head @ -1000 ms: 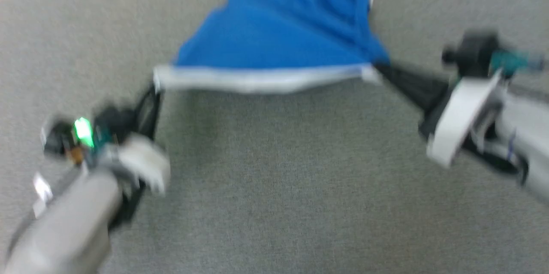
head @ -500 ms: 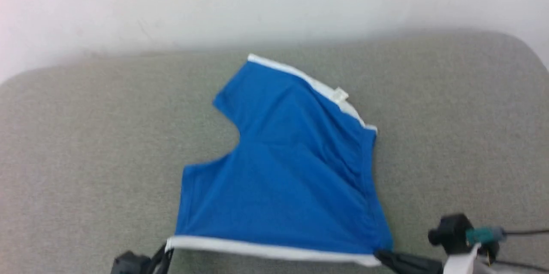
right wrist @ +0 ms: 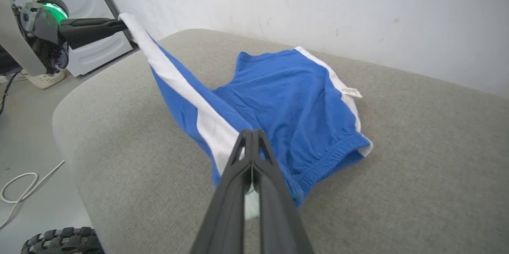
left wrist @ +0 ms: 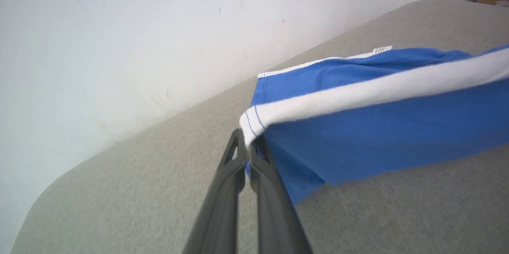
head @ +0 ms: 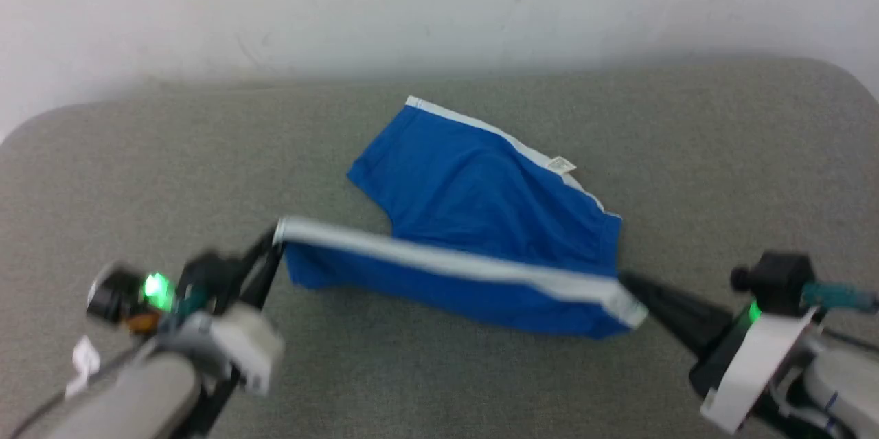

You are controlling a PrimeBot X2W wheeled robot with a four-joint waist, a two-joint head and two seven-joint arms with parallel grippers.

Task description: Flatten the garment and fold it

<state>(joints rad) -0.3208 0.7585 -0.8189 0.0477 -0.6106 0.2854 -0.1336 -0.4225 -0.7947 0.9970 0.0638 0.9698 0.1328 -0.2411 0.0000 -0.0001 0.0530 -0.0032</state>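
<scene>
– Head view, starting at the left: what do you record?

– Left gripper at the lower left, with a green light lit behind it. Its two dark fingers are pressed together on the left end of the white band of the garment.

– Is that grip confirmed elsewhere?

– Yes. In the left wrist view the fingers meet at their tips, with the corner of the band pinched between them and blue cloth hanging just to the right.

– Moving right: where is the garment?

– On the grey padded surface, about mid-width, between the grippers and the wall. The white band is lifted clear of the padding and drawn out between the two grippers, sloping down to the right in the head view. A blue panel hangs beneath it. The rest lies creased on the padding behind the band, with a second white stripe along its right edge. A small white tag sits on that stripe.

– And the right end?

– Right gripper at the lower right, its tips at the right end of the band. In the right wrist view its fingers lie flat against each other, clamped on white fabric. Just right of them, the gathered blue hem rests on the padding. That view also shows the left gripper at the upper left, gripping the far end of the band.
</scene>
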